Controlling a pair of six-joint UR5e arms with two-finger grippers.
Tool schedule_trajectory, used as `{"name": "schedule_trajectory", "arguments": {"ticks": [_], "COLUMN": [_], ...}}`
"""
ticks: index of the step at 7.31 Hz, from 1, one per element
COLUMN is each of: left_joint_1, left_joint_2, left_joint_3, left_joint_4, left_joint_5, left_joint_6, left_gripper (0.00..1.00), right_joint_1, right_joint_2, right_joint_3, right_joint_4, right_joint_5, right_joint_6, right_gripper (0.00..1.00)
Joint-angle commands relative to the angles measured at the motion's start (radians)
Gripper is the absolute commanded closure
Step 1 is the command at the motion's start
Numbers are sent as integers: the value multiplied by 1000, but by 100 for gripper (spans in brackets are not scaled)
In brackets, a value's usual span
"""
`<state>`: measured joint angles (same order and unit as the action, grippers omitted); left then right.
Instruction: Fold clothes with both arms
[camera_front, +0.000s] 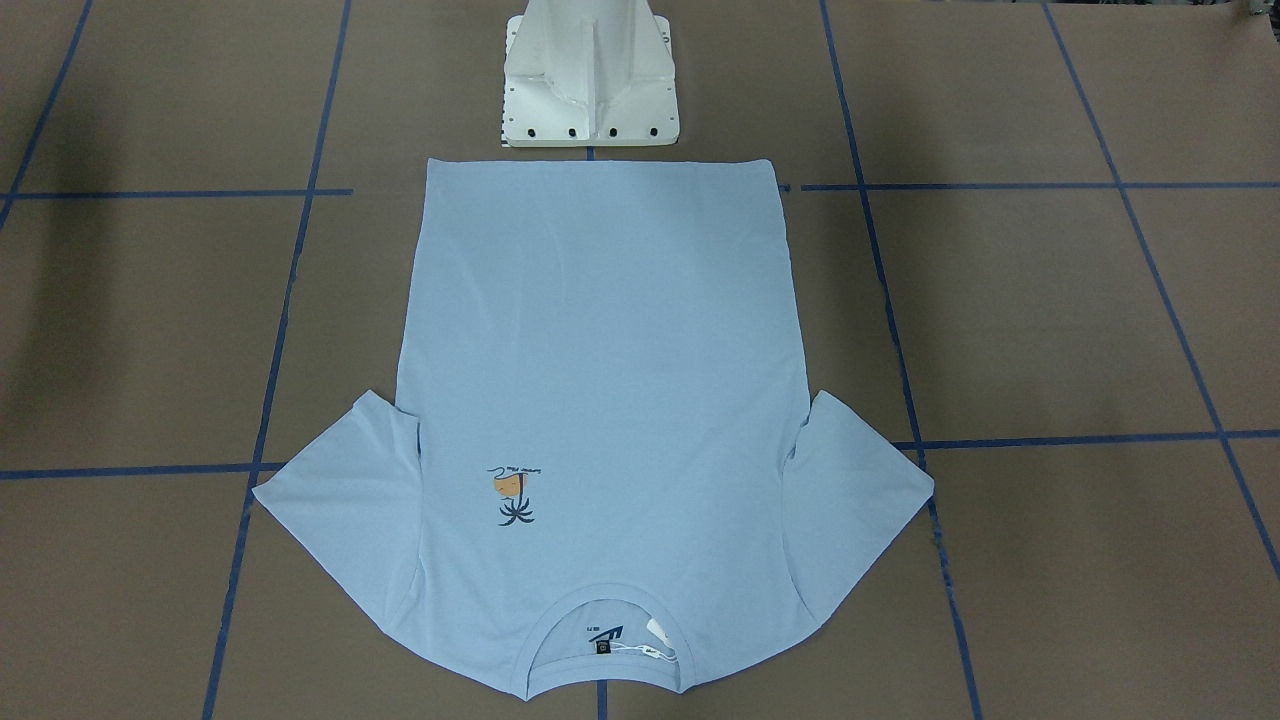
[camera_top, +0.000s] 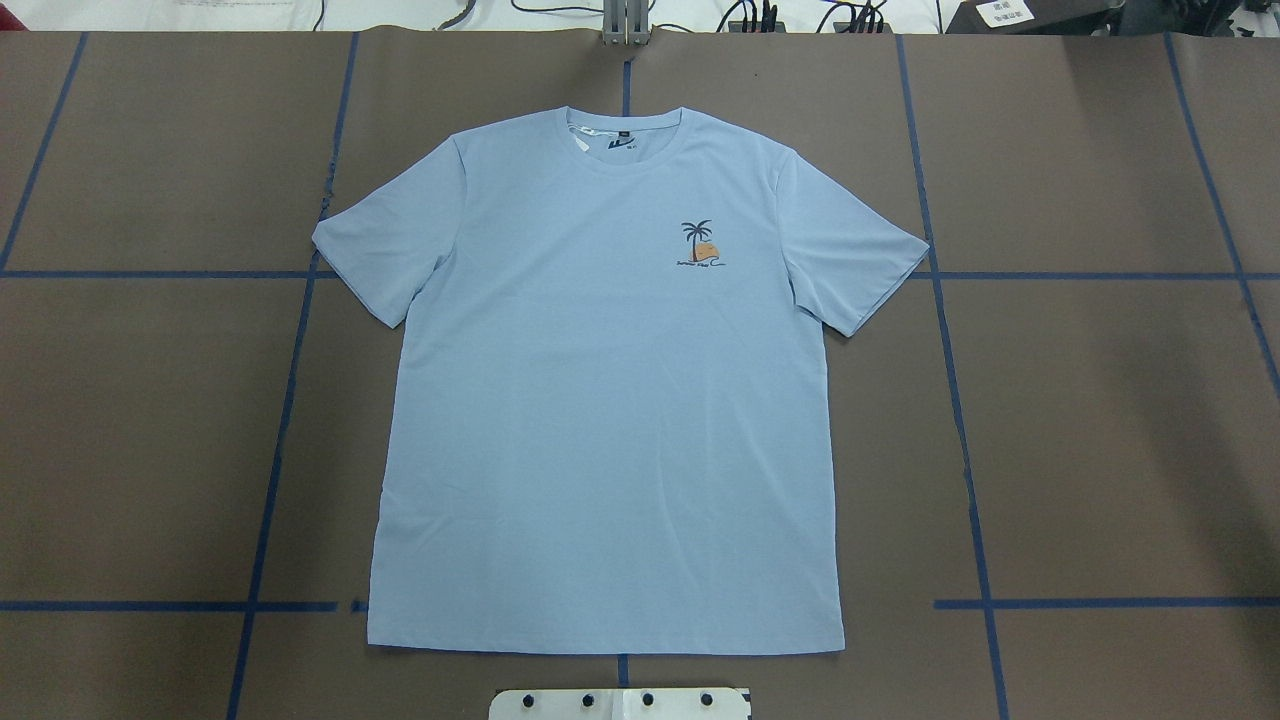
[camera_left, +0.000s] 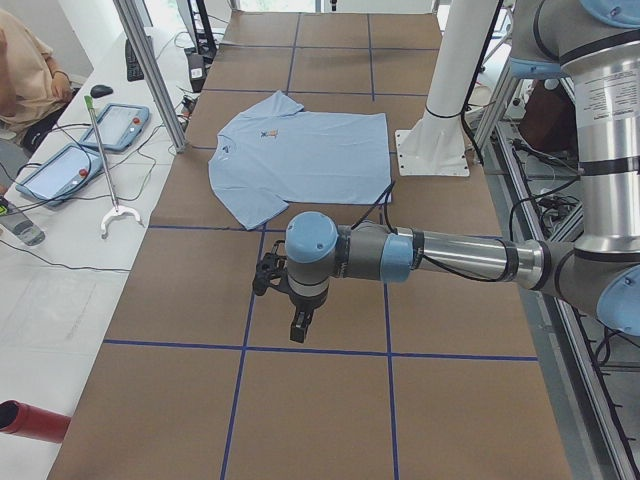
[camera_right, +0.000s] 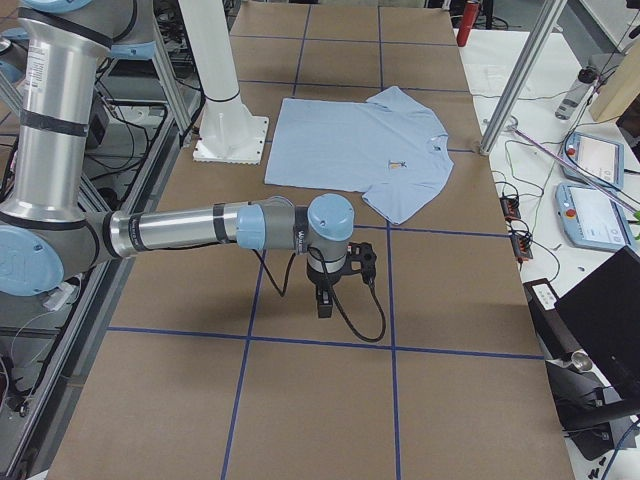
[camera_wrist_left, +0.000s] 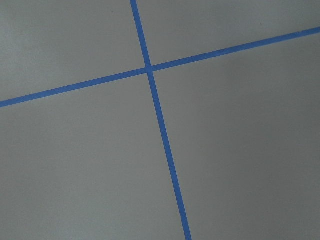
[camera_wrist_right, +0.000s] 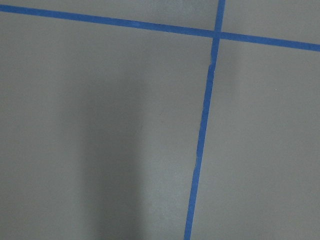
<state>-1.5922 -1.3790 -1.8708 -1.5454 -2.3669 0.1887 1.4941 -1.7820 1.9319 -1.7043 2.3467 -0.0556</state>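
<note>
The light blue T-shirt (camera_top: 600, 400) lies flat and face up in the middle of the brown table, sleeves spread, its collar on the far side from the robot. Its palm-tree print (camera_top: 698, 245) shows on the chest. In the front-facing view the T-shirt (camera_front: 600, 340) has its hem by the pedestal. My left gripper (camera_left: 298, 325) hangs over bare table well away from the shirt (camera_left: 300, 155), and it is open. My right gripper (camera_right: 322, 300) hangs likewise off the other side of the shirt (camera_right: 350, 145), and it is open. Both wrist views show only table and blue tape.
The white pedestal base (camera_front: 590, 75) stands just behind the shirt's hem. Blue tape lines (camera_top: 960, 400) grid the table. Beside the table are aluminium posts (camera_left: 150, 70), tablets (camera_left: 60, 165), a grabber stick (camera_left: 105, 160) and a seated person (camera_left: 25, 70).
</note>
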Motion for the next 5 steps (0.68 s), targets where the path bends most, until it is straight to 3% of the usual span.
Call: {"name": "schedule_trajectory", "arguments": {"ticks": [1, 5], "left_joint_1": [0, 0], "left_joint_2": [0, -25], "left_joint_3": [-7, -28], "left_joint_4": [-1, 1], "left_joint_5": [3, 3], "left_joint_6": [0, -6], "left_gripper": [0, 0], "right_joint_1": [-2, -2], "right_joint_2": [3, 68], "right_joint_3": [4, 16], "right_joint_4": [2, 0], "right_joint_5": [0, 9], "right_joint_6": [6, 8], "right_gripper": [0, 0]}}
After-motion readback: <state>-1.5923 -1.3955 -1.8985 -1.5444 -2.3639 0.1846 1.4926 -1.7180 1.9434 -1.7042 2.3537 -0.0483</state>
